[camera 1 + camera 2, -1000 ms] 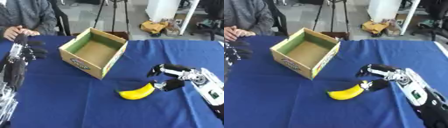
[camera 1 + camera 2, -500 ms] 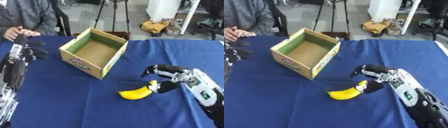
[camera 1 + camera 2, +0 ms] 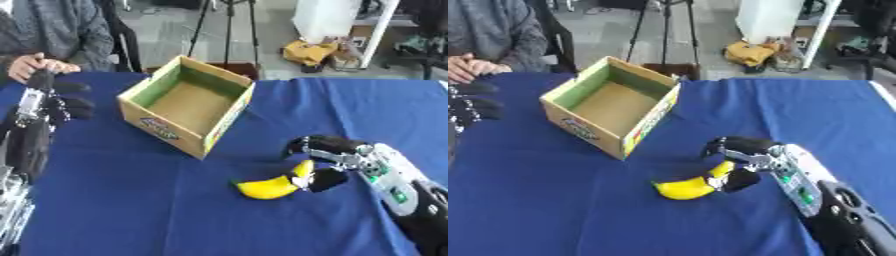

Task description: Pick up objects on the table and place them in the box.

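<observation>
In the left eye view, the right hand [image 3: 325, 162] has moved leftward across the blue table [image 3: 131, 200] over the last second and now sits at the stem end of the banana [image 3: 271, 186]: fingers arched over the top of that end, thumb coming in beneath it, closing around the fruit without being fully clamped. A second ago the hand was already at the banana with no gap between them; now it still touches the tip, so I judge the grasp is being formed and the lift has not begun, since the banana lies flat on the cloth. The cardboard box [image 3: 186, 112] stands open and empty, up and to the left of the banana, near but apart from it. The left hand [image 3: 45, 102] rests idle at the left edge, fingers relaxed, unchanged. In the right eye view, the same contact shows from a slightly shifted angle: the banana's far end points away from the hand, free of the box wall, and nothing has yet gone into the box.
</observation>
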Motion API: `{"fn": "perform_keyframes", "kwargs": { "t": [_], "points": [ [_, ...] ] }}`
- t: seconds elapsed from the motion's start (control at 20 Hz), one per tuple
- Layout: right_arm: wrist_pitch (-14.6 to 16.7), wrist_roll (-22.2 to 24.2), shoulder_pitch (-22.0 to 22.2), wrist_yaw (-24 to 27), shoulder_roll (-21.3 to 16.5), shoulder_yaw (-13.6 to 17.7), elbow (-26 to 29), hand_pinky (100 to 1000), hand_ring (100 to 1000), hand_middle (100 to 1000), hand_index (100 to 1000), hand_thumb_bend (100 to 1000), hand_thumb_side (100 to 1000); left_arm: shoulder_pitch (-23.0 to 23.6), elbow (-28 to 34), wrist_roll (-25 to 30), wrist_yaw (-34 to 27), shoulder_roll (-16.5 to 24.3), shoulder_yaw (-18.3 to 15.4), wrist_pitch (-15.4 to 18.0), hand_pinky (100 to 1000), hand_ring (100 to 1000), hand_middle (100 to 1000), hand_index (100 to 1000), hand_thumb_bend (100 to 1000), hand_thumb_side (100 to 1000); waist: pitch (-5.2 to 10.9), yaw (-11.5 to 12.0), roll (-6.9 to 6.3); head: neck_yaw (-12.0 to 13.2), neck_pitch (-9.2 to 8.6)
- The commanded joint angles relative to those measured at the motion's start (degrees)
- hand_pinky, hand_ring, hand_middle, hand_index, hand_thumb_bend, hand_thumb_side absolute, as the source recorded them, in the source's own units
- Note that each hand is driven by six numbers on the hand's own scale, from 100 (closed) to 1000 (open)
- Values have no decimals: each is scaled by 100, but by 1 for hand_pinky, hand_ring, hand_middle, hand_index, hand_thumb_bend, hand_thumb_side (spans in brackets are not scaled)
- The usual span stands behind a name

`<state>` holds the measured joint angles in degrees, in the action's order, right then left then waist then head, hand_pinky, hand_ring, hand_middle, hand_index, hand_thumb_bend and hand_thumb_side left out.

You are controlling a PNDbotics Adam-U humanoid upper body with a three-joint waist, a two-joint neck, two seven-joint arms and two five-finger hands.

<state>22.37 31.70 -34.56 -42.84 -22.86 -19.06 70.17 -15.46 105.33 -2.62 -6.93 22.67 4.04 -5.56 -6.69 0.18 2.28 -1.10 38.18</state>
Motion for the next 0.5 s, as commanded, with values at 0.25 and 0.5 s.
{"fn": "perform_keyframes", "kwargs": {
  "t": [0.25,0.5],
  "points": [
    [76,89,-59,-45,-97,-4,58,823,832,787,835,202,629,-50,79,17,9,57,-12,12,672,662,701,705,357,1000,66,-6,-7,-59,-25],
    [120,140,-57,-14,-119,-45,126,828,837,792,840,242,650,-44,81,15,11,57,-16,12,672,662,701,705,356,1000,67,-6,-9,-78,-22]
  ]
}}
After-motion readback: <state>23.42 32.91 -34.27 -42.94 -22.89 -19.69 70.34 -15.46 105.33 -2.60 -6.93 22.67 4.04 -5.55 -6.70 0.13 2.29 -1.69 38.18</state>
